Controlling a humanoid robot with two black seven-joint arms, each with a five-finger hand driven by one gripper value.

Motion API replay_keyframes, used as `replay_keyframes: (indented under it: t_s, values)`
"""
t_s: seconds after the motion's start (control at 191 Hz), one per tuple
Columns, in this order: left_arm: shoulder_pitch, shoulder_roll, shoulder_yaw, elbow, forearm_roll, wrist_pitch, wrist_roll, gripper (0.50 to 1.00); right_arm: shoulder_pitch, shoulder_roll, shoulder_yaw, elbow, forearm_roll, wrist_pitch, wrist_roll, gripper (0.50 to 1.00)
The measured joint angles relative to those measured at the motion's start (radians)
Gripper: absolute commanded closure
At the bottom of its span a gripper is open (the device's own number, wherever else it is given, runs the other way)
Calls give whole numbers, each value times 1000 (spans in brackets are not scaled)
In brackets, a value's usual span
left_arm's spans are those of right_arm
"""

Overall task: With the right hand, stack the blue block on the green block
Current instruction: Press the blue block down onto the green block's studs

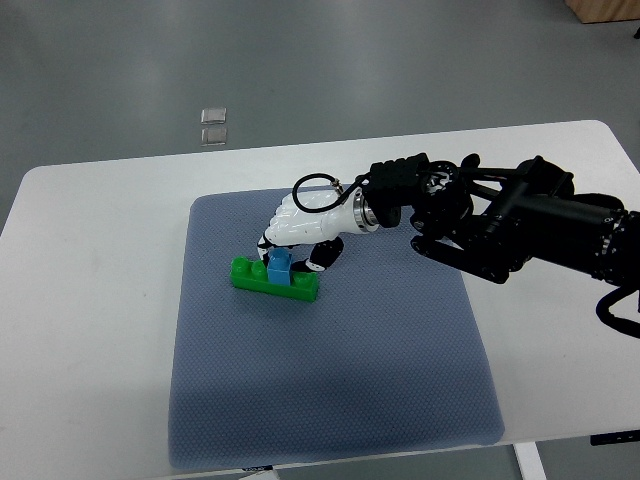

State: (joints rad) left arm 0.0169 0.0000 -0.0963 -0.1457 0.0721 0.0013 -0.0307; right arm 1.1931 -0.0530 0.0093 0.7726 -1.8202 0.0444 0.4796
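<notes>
— So where is the blue block (279,265)?

— On top of the green block (275,279), near its middle, seated between the studs. The green block lies long-ways on the grey mat (330,400), towards the mat's far left part, slightly slanted.

— And the right hand (305,228)?

— It comes in from the right edge on a black arm (520,228), white shell with dark fingertips, bent down over the blocks. Its fingers (270,242) curl round the blue block from the far side and the right, so it is grasping the blue block while that block sits on the green one.

— Anything else on the bench (90,300)?

— The mat covers the middle of the white bench. Beyond the far edge, on the floor (300,60), are two small pale squares (213,124), one just behind the other.

— The left arm?

— No sign of it.
</notes>
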Motion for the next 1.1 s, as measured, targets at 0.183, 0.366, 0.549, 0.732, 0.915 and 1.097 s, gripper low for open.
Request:
replay_keyframes:
  t_s: [0.183, 0.366, 0.549, 0.732, 0.915, 1.097]
  values:
    - [0, 0, 0, 0, 0, 0, 0, 500, -2, 2, 0, -7, 0, 0, -1, 961]
    - [0, 0, 0, 0, 0, 0, 0, 500, -5, 3, -2, -13, -1, -7, -1, 961]
    - [0, 0, 0, 0, 0, 0, 0, 500, -13, 11, -5, -26, -1, -11, -1, 961]
    - [0, 0, 0, 0, 0, 0, 0, 500, -16, 16, -7, -29, -2, -13, -1, 961]
    - [0, 0, 0, 0, 0, 0, 0, 500, -14, 16, -6, -29, -2, -14, -1, 816]
    - [0, 0, 0, 0, 0, 0, 0, 500, -6, 11, 1, -29, 1, -19, -4, 783]
